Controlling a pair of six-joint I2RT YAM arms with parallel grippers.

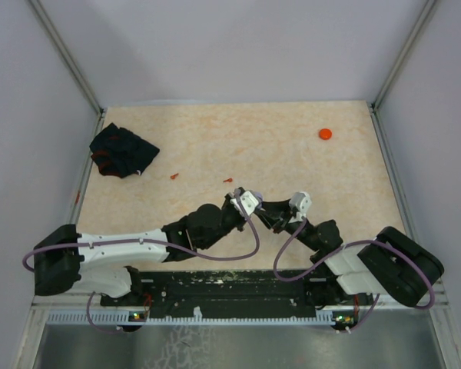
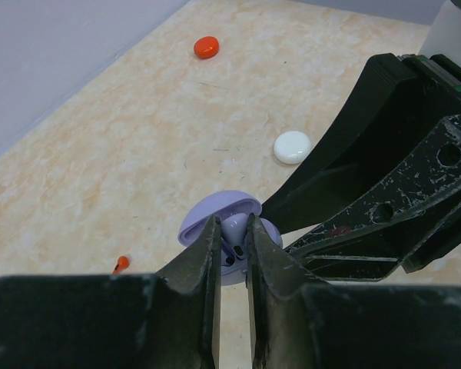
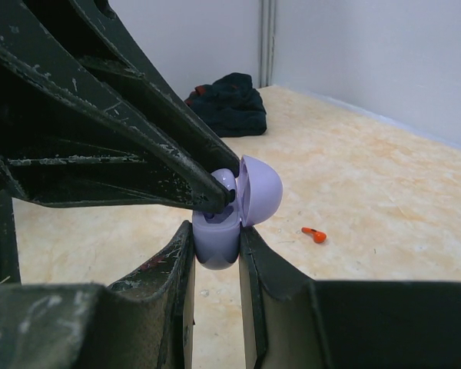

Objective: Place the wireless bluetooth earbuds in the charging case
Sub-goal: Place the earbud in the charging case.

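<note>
Table [image 1: 292, 169] is beige, walled on 3 sides. The 2 arms meet over its near-middle. Black cloth [image 1: 123, 150] w/ red marks lies bunched at the far-left corner, well apart from the work.

Right gripper [image 3: 215, 231] is narrow, clamped on the base of the pale purple charging case [image 3: 215, 250], w/ its lid [image 3: 261, 191] tipped open. Left gripper [image 2: 232, 224] is nearly closed, pinching a pale purple earbud [image 2: 236, 228] right at the mouth of the case. Can't tell which well it's at or how deep it sits.

Step in hand, as I read it: seating this bud. To do it well:
- Hold the right grip steady so the case doesn't twist.
- Line the bud up w/ its well, stem first, not across the rim.
- Press gently till it sits flush.
- Open the left fingers only a little & lift straight off so the bud isn't dragged out.
- Keep the fingertips off the lid.

Risk: the bud skews or pops free, since the pinch is on a small rounded part.

Count: 2 arms, 2 grippers, 1 cloth, 1 case.
- Discs: 1 red disc [image 1: 325, 134] far right, 1 white disc [image 2: 293, 147] nearer the grippers, seen from the left wrist only.
- Earbuds: 1 purple in the left gripper, plus 2 red loose on the table. One red earbud [image 1: 174, 176] is nearer the cloth, and a second red earbud [image 1: 228, 181] is just ahead of the grippers.
- Another bud inside the case: can't tell.
</note>
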